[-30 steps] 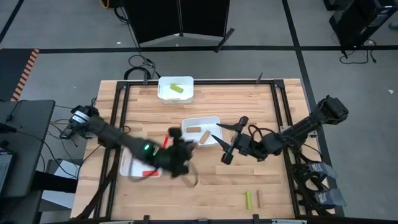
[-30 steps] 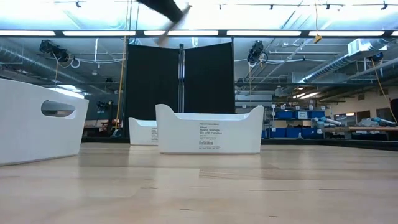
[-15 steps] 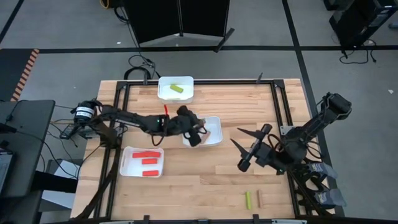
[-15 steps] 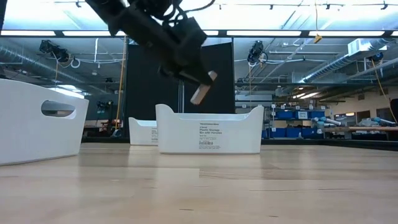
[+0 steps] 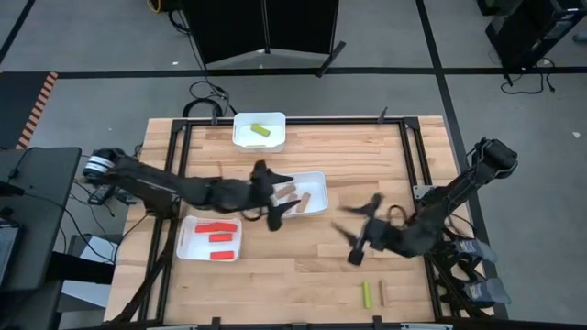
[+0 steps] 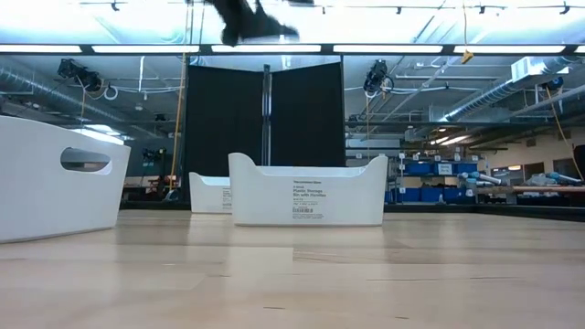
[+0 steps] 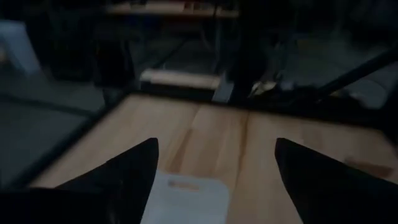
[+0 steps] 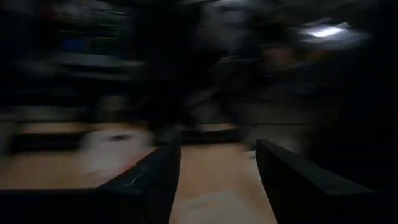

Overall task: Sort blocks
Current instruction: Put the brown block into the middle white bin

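The left gripper (image 5: 266, 192) hangs at the near-left edge of the middle white tray (image 5: 314, 176), its fingers spread wide with nothing between them. Just beyond its jaws, inside that tray, lie the tan blocks (image 5: 295, 199). The red blocks (image 5: 218, 233) lie in a second tray (image 5: 186, 240), nearer the front edge and to the left of the jaws. One yellow-green block (image 5: 261, 132) rests in the far tray (image 5: 275, 118), well behind the jaws.

The right gripper (image 5: 359, 231) hovers over bare table, fingers parted and empty. A yellow-green block (image 5: 365, 293) and a tan block (image 5: 383, 293) lie side by side on the wood (image 5: 303, 275), nearer the front edge than its jaws.

Only the high view shows the blocks. The low view shows tray walls (image 6: 307, 194) and a piece of dark arm at its top edge. The left wrist view shows open fingers (image 7: 134, 168) over a white tray end (image 7: 186, 196); the right wrist view is blurred, fingers (image 8: 158, 177) apart.
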